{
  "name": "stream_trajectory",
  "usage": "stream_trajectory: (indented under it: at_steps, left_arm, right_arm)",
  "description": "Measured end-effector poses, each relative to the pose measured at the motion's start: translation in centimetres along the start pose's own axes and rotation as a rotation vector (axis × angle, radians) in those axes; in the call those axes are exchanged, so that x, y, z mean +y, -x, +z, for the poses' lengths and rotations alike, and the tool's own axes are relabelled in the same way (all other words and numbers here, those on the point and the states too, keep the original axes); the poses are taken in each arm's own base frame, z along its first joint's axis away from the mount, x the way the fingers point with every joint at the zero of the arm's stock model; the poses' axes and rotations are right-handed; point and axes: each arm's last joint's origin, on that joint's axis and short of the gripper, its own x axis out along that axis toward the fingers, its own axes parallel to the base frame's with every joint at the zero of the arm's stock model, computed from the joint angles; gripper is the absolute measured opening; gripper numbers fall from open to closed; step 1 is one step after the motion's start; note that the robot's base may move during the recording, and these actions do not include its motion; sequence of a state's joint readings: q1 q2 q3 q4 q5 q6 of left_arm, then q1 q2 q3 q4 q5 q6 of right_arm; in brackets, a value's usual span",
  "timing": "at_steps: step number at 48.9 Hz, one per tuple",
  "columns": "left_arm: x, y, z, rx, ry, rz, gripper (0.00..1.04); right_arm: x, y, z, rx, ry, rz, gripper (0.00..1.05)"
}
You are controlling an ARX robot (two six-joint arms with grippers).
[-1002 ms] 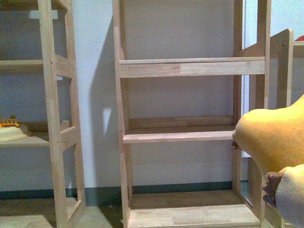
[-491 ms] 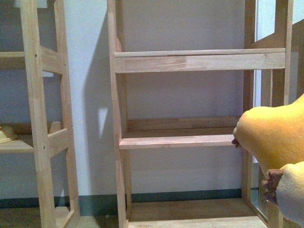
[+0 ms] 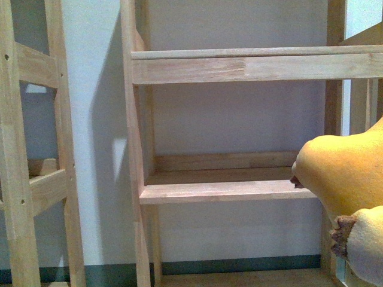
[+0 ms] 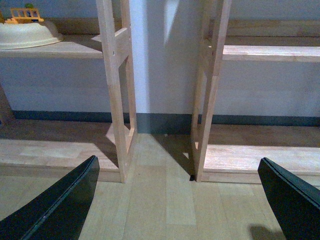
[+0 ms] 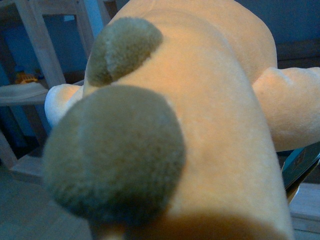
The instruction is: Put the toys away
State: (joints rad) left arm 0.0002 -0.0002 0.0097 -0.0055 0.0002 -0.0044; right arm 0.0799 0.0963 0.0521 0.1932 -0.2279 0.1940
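Observation:
The orange-yellow plush toy hangs at the right edge of the front view, level with the middle shelf board. Below its rounded body are a paler cream part and a small brown stitched patch. In the right wrist view the plush toy fills nearly the whole picture, with two dull brown round pads towards the camera. My right gripper is shut on it and hidden by it; only a dark finger peeks out. My left gripper is open and empty above the wooden floor.
A wooden shelf unit stands against the pale wall straight ahead, with an upper board. A second unit is to its left. On that unit's shelf sits a cream dome-shaped thing with a yellow toy on top.
The shelves have grown larger in the front view and slid left, and the cream dome-shaped thing has left that view. The plush toy stays in the same spot in the picture.

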Motion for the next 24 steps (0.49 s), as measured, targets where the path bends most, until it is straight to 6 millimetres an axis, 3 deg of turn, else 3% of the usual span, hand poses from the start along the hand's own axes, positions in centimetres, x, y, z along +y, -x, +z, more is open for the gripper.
stream_trajectory:
  at_steps: [24]
  left_arm:
    - [0.00, 0.00, -0.02, 0.001, 0.000, 0.000, 0.99]
  right_arm:
    - [0.00, 0.00, 0.00, 0.000, 0.000, 0.000, 0.10]
